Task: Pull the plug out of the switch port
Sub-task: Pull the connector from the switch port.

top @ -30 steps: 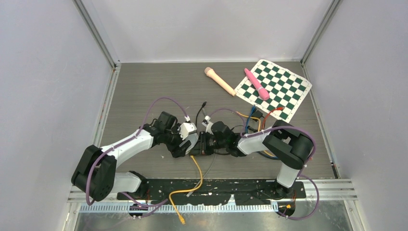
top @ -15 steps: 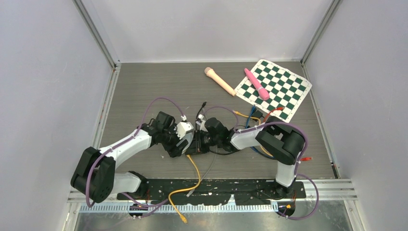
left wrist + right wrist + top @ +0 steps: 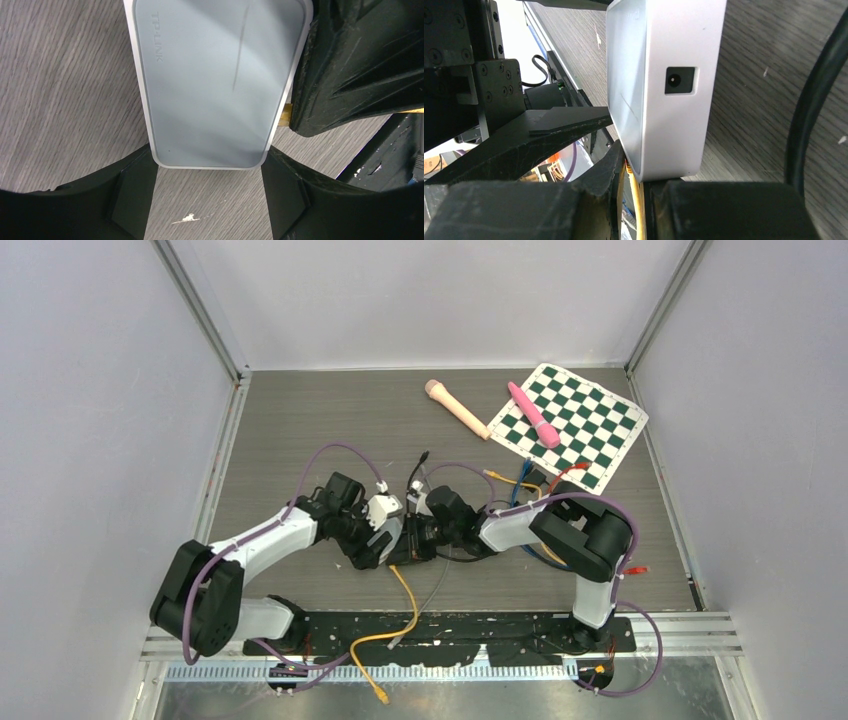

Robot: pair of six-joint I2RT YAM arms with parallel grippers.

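Jaws of the left gripper (image 3: 209,175) stand wide and press on both near corners of the switch (image 3: 215,85), a pale grey TP-LINK box held tilted over the wood-grain desk (image 3: 60,100). Only that end sits between the fingers, and the far end is cut off at the top of the left wrist view. Jaws of the right gripper (image 3: 636,175) are almost together, clamped on the plug (image 3: 285,114) at the switch's long side. Just a yellow-gold sliver of the plug shows between the black finger and the casing. The port is hidden, so whether the plug is seated or free cannot be told. From the right wrist, the yellow cable (image 3: 637,210) drops between that gripper's fingers, and the end of the switch facing the camera carries a small round power socket (image 3: 680,80). A thick black cable (image 3: 819,100) curves past on the right, blurred, both ends out of view. From above, the two grippers meet mid-desk and cover the switch almost wholly. Behind the right arm a tangle of coloured leads (image 3: 525,490) is too small to sort. Farthest back lies a green-and-white chequered board (image 3: 590,430) with a pink stick (image 3: 533,414) on it and a beige stick (image 3: 457,408) ending at its left corner; what these two are is unclear.
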